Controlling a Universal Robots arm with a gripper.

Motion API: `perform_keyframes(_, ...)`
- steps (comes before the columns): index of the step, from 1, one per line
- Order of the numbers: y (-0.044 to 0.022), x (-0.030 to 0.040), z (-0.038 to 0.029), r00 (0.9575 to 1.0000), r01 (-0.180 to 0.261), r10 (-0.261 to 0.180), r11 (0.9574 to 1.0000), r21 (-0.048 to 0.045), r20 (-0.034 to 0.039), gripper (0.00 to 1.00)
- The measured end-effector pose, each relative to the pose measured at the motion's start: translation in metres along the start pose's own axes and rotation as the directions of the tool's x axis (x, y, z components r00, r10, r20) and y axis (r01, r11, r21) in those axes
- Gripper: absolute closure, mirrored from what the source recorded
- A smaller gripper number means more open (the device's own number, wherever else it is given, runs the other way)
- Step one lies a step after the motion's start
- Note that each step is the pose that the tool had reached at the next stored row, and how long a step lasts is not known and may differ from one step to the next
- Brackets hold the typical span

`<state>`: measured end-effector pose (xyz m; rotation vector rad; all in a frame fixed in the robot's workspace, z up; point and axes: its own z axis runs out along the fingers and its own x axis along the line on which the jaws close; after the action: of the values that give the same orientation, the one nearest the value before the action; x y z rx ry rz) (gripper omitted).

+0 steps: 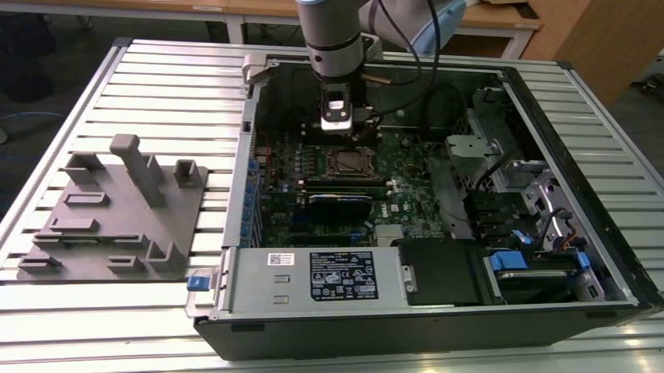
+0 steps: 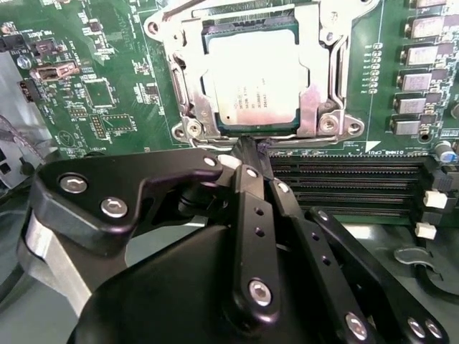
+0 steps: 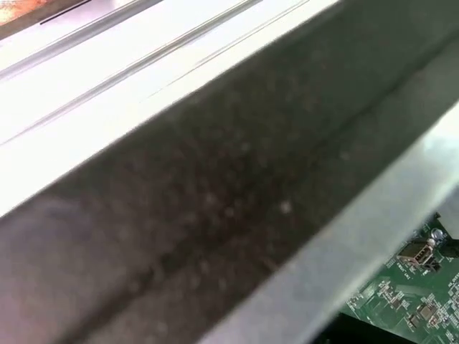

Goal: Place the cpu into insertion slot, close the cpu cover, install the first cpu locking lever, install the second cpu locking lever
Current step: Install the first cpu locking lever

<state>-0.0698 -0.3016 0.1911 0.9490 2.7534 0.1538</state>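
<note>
1. on the exterior view's left a grey fixture tray (image 1: 114,210) lies on the slatted table (image 1: 62,326), well apart from me. i judge it plays no part in any risk now.
2. my pincer (image 2: 244,147) is clenched, tips pressed together, and i see nothing held between them. in the exterior view it (image 1: 334,126) hangs inside the open computer case (image 1: 415,315), just above the insertion slot (image 1: 347,162).
3. risk, left side: the green board (image 2: 93,93) is crowded with small parts. i judge a sideways slip of my closed tips could scrape them.
4. risk, middle: the cpu cover (image 2: 326,79) frames the chip, but i cannot tell whether it is fully seated. i judge that a push landing off line could skew it or load the cpu unevenly.
5. risk, right side: the memory slots (image 2: 344,183) lie beside my fingers (image 2: 247,215), near enough to be clipped if i drift that way.
6. the cpu (image 2: 254,75) lies flat in the slot, silvery top showing through the cover's window. my tips sit just beside the socket's near edge and are not on the chip.
</note>
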Motion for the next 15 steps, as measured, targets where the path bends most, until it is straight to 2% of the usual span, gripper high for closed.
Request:
perform_keyframes(5,0.0011,0.0001,-0.0005,1.0,-0.001,0.001,1.0,-0.0015,-0.0006,0.9)
perform_keyframes(9,0.0016,-0.0005,-0.0025,1.0,-0.002,0.002,1.0,-0.0058,-0.0043,0.9)
perform_keyframes(15,0.004,-0.0031,-0.016,1.0,-0.002,0.002,1.0,-0.0057,-0.0046,0.9)
